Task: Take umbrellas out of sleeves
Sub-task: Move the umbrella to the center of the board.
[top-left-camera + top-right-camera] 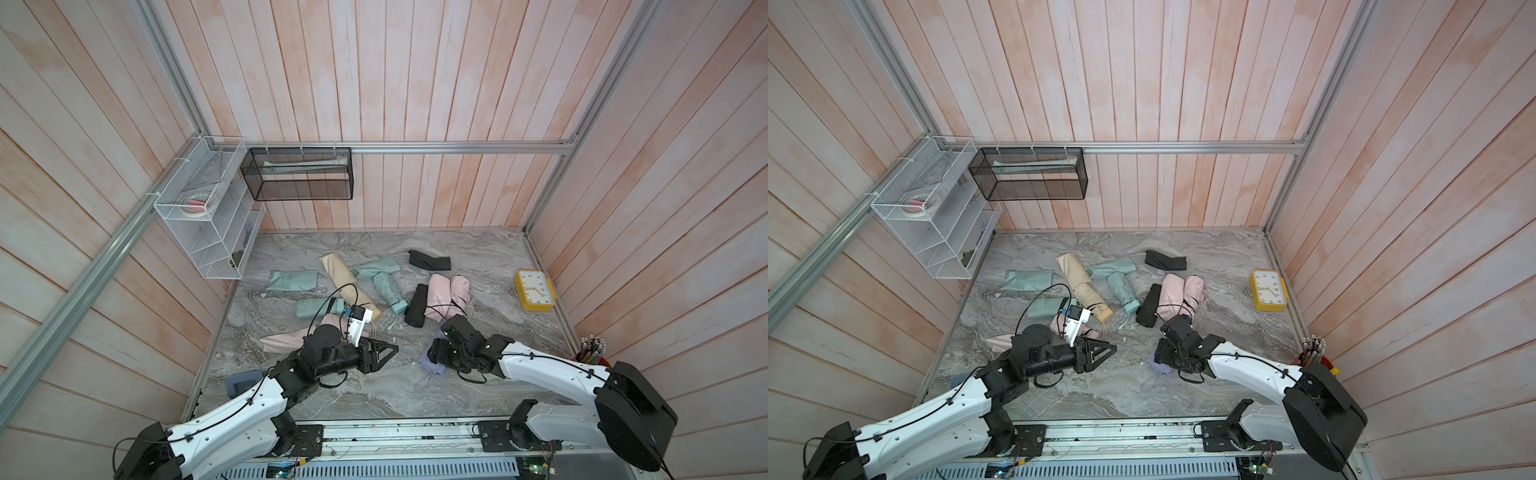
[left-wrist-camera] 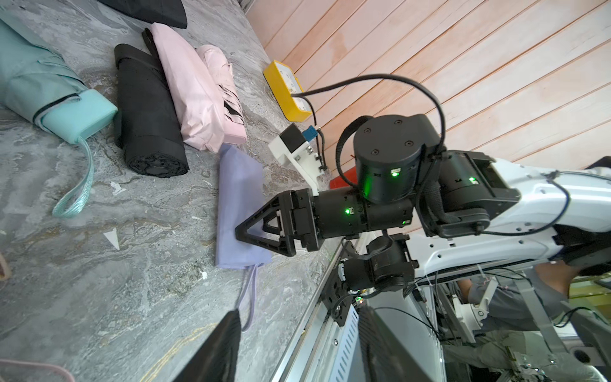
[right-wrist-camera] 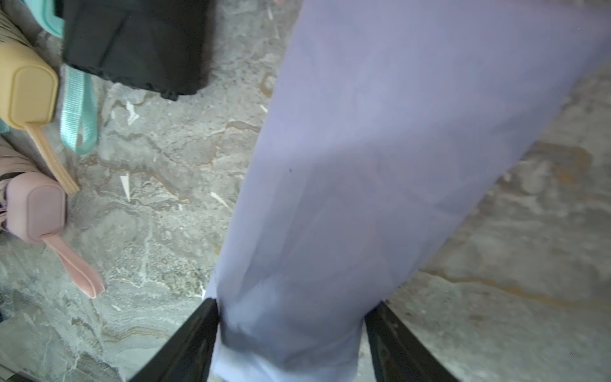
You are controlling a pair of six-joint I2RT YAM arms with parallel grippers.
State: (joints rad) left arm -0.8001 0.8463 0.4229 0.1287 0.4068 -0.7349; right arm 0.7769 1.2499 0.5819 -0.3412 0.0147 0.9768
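Most umbrellas look out already; right gripper pinches the still-full-looking lavender sleeve near the surface's front edge, can't tell with left gripper.

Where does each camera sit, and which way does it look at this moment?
Top views: high above the robot's base, looking down on the table; the left arm and the right arm show.
Left wrist: on the left arm, looking across the table at the right fingers gripping the lavender sleeve; both left fingers show at the edge.
Right wrist: on the right arm, looking along that sleeve, between the right fingers.
Shared: both wrist views show the sleeve and the black umbrella.
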